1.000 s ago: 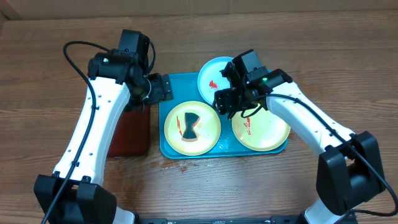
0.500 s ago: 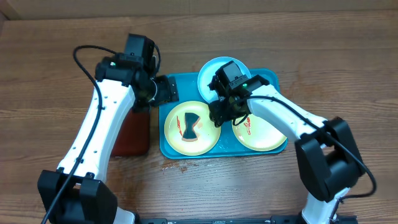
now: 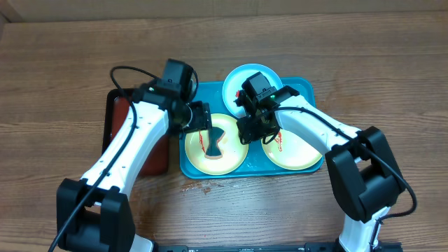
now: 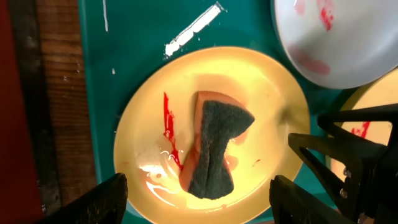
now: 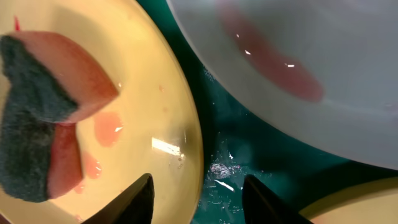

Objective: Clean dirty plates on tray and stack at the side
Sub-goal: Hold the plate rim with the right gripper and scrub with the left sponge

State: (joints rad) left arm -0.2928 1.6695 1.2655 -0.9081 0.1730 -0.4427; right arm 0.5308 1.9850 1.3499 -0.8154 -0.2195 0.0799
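The blue tray (image 3: 297,87) holds all three plates. The left yellow-green plate (image 3: 234,150) has red smears and a dark-topped sponge (image 3: 213,143) on it. The right yellow-green plate (image 3: 297,150) has a red smear. The light blue plate (image 3: 234,84) sits at the back, smeared red. My left gripper (image 3: 199,120) is open over the left plate's back-left edge; in the left wrist view its fingers (image 4: 198,205) span the plate (image 4: 261,93) and sponge (image 4: 217,146). My right gripper (image 3: 248,131) is open; its fingers (image 5: 202,199) straddle that plate's right rim (image 5: 186,137).
A dark red, black-rimmed tray (image 3: 133,147) lies left of the blue tray. A white streak (image 4: 193,28) lies on the blue tray floor (image 4: 124,56). Wet patches show on the wooden table (image 3: 203,187) in front of the tray.
My left arm has swung right from over the dark red tray to over the left yellow-green plate. My right gripper has moved down to that plate's right rim.
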